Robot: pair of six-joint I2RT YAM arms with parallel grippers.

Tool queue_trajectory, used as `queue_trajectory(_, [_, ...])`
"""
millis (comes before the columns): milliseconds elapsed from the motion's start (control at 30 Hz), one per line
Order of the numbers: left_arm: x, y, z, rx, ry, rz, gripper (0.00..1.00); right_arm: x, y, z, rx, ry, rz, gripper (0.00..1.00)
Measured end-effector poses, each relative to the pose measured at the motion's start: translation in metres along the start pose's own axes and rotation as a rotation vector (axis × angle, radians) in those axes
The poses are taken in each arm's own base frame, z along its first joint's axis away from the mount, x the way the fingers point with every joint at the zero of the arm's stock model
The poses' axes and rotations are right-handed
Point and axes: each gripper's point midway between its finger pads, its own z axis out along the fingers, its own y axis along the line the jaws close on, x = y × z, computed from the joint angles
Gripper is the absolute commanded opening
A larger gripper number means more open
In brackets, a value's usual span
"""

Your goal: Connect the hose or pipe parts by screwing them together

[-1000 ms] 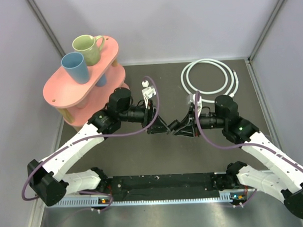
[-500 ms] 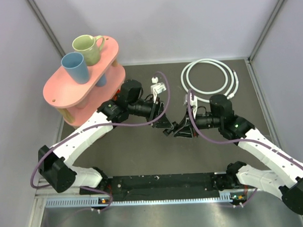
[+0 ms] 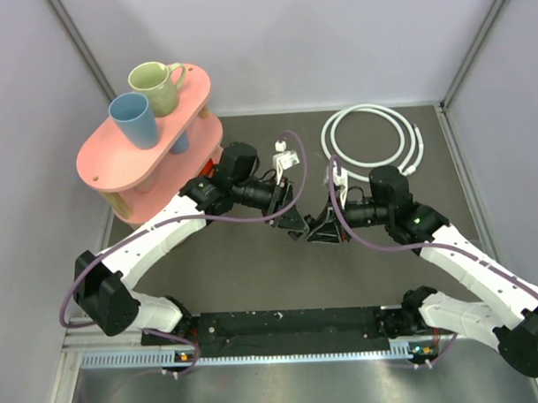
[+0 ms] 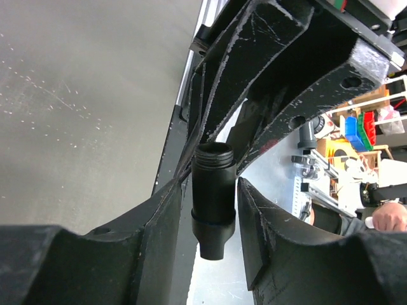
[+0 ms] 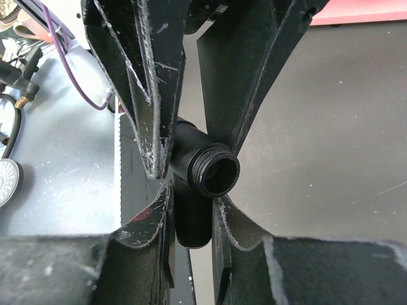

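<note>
Clamping the connector (image 5: 213, 171) (threads showing), right tool (image 5: 191, 198) meets left tool (image 4: 214, 194).

black connector (image 4: 213, 203) partly hidden between both jaws, hose (image 3: 368, 109) end fittings too small to tell

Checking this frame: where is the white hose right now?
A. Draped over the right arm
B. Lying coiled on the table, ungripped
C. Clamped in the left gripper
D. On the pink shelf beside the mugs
B: the white hose lies in loops on the table at its far right, and nothing grips it.
</note>
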Motion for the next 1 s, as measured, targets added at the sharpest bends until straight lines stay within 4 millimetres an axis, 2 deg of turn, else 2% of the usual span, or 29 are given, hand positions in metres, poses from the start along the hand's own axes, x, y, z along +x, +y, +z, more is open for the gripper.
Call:
queue_trajectory(133, [0.003,0.006,0.004,0.002,0.017,-0.020,0.36,0.002,-0.002,0.001,0.003,0.009,0.010,0.00])
queue_trajectory(267, [0.005,0.008,0.006,0.004,0.028,-0.025,0.02,0.008,-0.005,0.003,0.009,0.030,0.034,0.00])
queue_trajectory(300, [0.005,0.008,0.006,0.006,0.029,-0.024,0.00,0.009,-0.005,0.003,0.009,0.032,0.036,0.00])
queue_trajectory(367, [0.006,0.009,0.006,0.004,0.032,-0.025,0.00,0.010,-0.006,0.003,0.017,0.037,0.040,0.06])
queue_trajectory(400, [0.006,0.010,0.006,0.003,0.031,-0.024,0.00,0.010,-0.006,0.002,0.020,0.037,0.040,0.20])
queue_trajectory(533, [0.004,0.014,0.007,-0.019,0.022,-0.011,0.00,0.011,-0.010,0.002,0.046,0.039,0.053,0.47])
queue_trajectory(567, [0.003,0.018,0.006,-0.037,0.017,-0.013,0.00,0.010,-0.012,0.002,0.058,0.038,0.059,0.57])
queue_trajectory(633, [0.002,0.027,0.004,-0.075,0.002,-0.022,0.00,0.006,-0.015,0.001,0.083,0.030,0.062,0.63])
queue_trajectory(667, [0.001,0.031,0.002,-0.092,-0.006,-0.027,0.00,0.004,-0.016,0.000,0.095,0.025,0.062,0.70])
queue_trajectory(800, [-0.002,0.055,-0.019,-0.199,-0.067,-0.049,0.00,0.001,-0.023,-0.003,0.152,0.015,0.069,0.81])
queue_trajectory(900, [-0.002,0.071,-0.037,-0.314,-0.117,-0.037,0.00,0.002,-0.032,-0.008,0.225,0.016,0.084,0.84])
queue_trajectory(1000, [0.003,0.078,-0.047,-0.399,-0.146,-0.013,0.00,-0.003,-0.051,-0.018,0.356,0.017,0.105,0.84])
